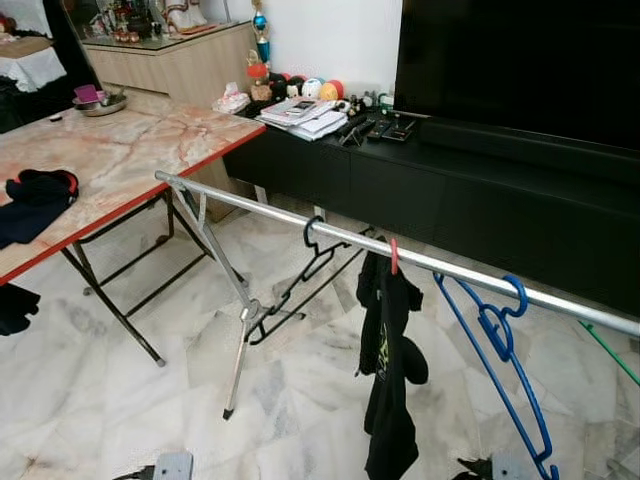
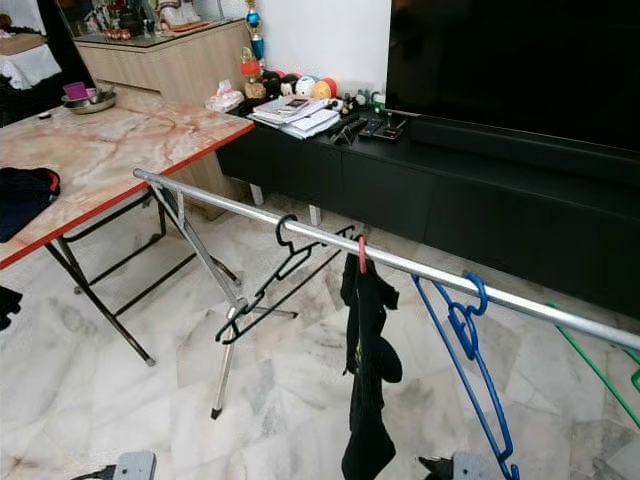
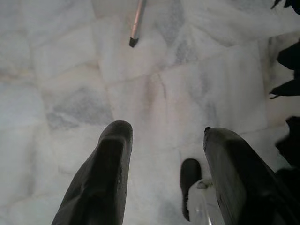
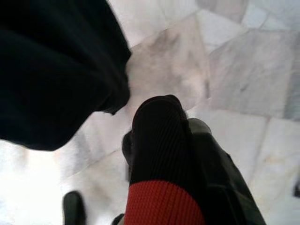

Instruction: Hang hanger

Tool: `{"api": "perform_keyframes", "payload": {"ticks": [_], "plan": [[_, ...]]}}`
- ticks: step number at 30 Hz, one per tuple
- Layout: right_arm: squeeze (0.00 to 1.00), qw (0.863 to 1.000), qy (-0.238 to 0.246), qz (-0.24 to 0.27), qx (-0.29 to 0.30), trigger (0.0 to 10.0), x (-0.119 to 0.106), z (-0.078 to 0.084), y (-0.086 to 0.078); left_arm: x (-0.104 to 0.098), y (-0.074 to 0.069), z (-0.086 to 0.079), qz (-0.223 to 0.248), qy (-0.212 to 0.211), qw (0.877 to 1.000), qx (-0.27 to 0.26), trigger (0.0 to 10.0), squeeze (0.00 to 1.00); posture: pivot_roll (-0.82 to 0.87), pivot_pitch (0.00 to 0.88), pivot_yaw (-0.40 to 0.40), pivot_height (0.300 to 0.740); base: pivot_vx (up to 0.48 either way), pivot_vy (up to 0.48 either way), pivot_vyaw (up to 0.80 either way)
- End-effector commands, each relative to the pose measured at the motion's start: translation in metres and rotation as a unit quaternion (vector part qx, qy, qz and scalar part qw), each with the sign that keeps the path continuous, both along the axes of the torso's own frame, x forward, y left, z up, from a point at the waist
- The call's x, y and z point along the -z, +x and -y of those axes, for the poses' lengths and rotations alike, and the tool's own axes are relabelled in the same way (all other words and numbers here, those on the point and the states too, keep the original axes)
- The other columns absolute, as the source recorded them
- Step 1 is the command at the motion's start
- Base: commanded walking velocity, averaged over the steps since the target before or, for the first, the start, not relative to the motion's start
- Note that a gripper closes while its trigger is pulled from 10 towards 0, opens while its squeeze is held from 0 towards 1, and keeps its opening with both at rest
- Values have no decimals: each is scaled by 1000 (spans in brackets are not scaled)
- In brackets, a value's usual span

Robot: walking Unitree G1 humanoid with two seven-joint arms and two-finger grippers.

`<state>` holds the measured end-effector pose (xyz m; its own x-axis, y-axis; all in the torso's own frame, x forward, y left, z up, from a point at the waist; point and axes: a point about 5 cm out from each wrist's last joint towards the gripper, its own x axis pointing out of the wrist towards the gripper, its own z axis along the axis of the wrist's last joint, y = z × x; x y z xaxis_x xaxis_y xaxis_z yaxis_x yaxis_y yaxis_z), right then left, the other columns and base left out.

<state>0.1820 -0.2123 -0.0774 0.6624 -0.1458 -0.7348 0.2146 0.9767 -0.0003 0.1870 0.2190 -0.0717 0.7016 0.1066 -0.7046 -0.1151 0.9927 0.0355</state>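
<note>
A silver rail (image 1: 300, 221) of a drying rack crosses the room. On it hang a black hanger (image 1: 300, 280), a red hanger hook (image 1: 393, 256) carrying a black garment (image 1: 388, 350), and a blue hanger (image 1: 505, 350). My left gripper (image 3: 164, 136) is open low over the marble floor, nothing between its fingers. My right gripper (image 4: 178, 117) is low beside the hanging black garment (image 4: 51, 70). It is shut on a ribbed black cloth with a red band (image 4: 159, 154).
A marble-topped folding table (image 1: 120, 150) with dark clothes (image 1: 35, 200) stands to the left. A black TV cabinet (image 1: 480, 190) with books and remotes runs behind the rail. The rack's leg (image 1: 238, 350) stands on the floor. A green hanger (image 2: 600, 370) is at far right.
</note>
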Motion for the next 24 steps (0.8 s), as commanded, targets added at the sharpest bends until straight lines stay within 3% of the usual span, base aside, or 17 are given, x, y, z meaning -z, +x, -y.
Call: {"api": "perform_keyframes", "payload": {"ticks": [1,8,12,17,18,19,20,21,23,24], "plan": [[0,1000,5,4,1,10000,1,-6,-1,2,-8,-7,-7,5,1000,-16,10000,0,73,32,41,740,0,0,0],[0,1000,4,11,8,10000,1,-5,-1,0,-7,-8,13,7,999,-32,10000,0,62,35,44,740,0,0,0],[0,1000,2,6,-2,10000,0,-4,-1,-5,-4,-8,60,13,997,-56,10000,0,84,37,29,740,0,0,0],[0,1000,-1,2,-8,10000,0,-3,0,-14,2,-7,117,34,992,-39,10000,0,88,38,26,740,0,0,0],[0,1000,-2,2,-8,10000,0,-2,0,-41,38,-18,178,59,982,-27,10000,0,88,36,27,740,0,0,0],[0,1000,-2,2,-8,10000,0,-2,0,-41,38,-18,178,59,982,-27,10000,0,88,36,27,740,0,0,0],[0,1000,-2,2,-8,10000,0,-2,0,-77,77,-29,241,72,968,-20,10000,0,88,35,27,740,0,0,0],[0,1000,-2,2,-8,10000,0,-2,0,-91,88,-36,261,96,961,-9,10000,0,95,34,23,740,0,0,0],[0,1000,-3,1,-6,10000,0,-1,0,-107,96,-44,287,127,950,1,10000,0,105,33,17,740,0,0,0],[0,1000,-4,-1,-14,10000,0,-2,1,-110,96,-45,297,122,947,-2,10000,0,105,34,17,740,0,0,0]]}}
